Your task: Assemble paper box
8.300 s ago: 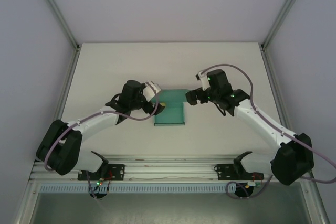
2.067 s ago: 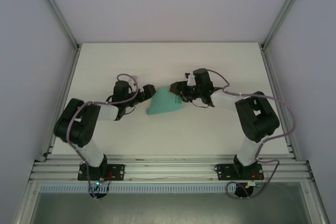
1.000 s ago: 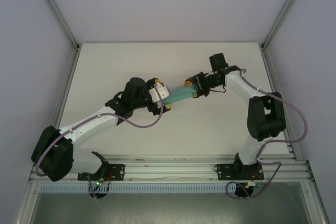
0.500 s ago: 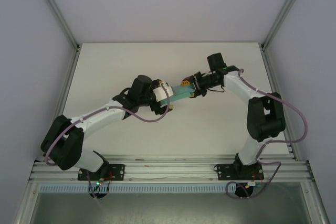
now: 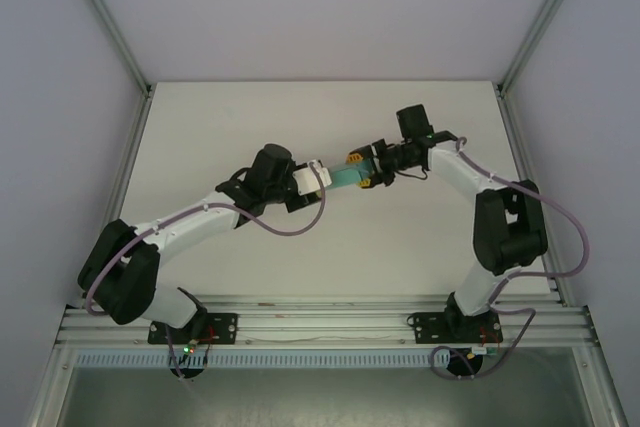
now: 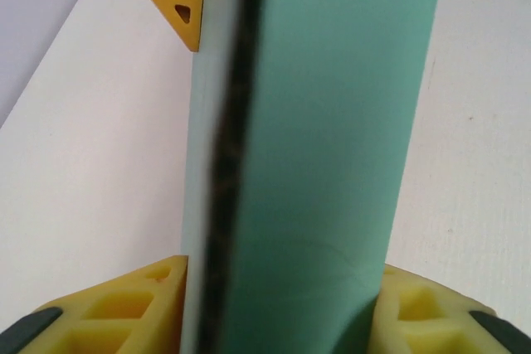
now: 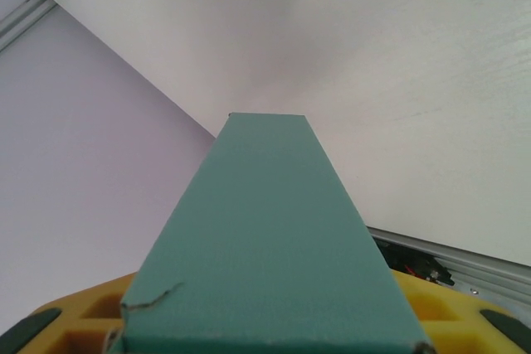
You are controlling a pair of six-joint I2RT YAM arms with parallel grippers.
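Paper box: teal, narrow, spanning both grippers over the table, frame centre.
Left gripper: clamped on its left end.
Right gripper: clamped on its right end.

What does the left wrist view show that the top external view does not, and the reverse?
Left wrist view: the box edge-on, with a dark line running along it, between the left gripper's yellow fingers. Top external view: the left arm and right arm, with the box bridging from the left gripper to the right gripper over the table. Both: the teal box held at each end.
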